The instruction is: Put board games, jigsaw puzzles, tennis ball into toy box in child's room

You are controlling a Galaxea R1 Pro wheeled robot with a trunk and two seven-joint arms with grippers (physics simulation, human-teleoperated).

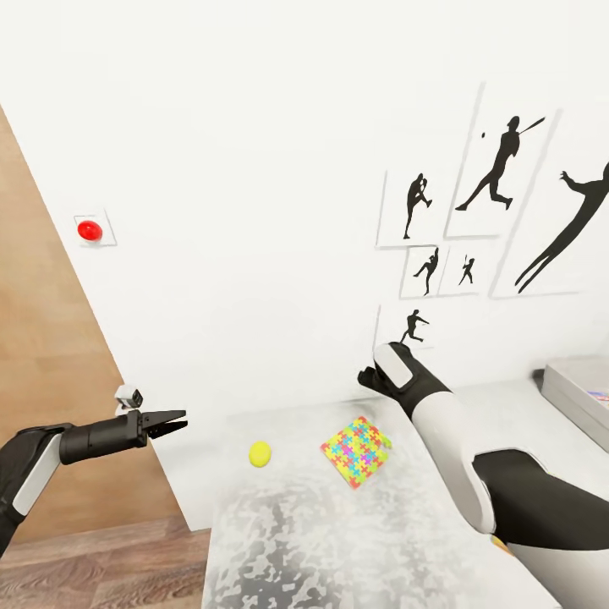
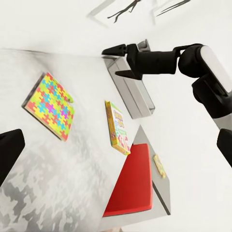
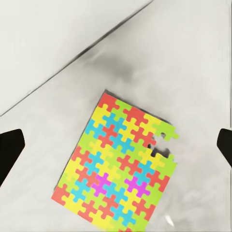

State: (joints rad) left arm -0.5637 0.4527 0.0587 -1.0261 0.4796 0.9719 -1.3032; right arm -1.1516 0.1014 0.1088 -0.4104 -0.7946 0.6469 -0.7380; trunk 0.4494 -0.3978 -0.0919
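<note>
right gripper [image 2: 123, 61] hangs spread above the jigsaw puzzle [image 3: 118, 164]; left gripper [image 1: 173, 422] parted, holding nothing.

Head view cut the toy box [image 1: 584, 397] off at the right edge, so only a grey corner showed. The right gripper [image 1: 370, 375] was mostly hidden behind its own wrist, couldn't tell how the jaws stood from there. In the right wrist view the jigsaw puzzle [image 3: 118, 166] ran off the lower edge, and its fingertips [image 3: 9, 150] were just dark slivers at the sides.
</note>
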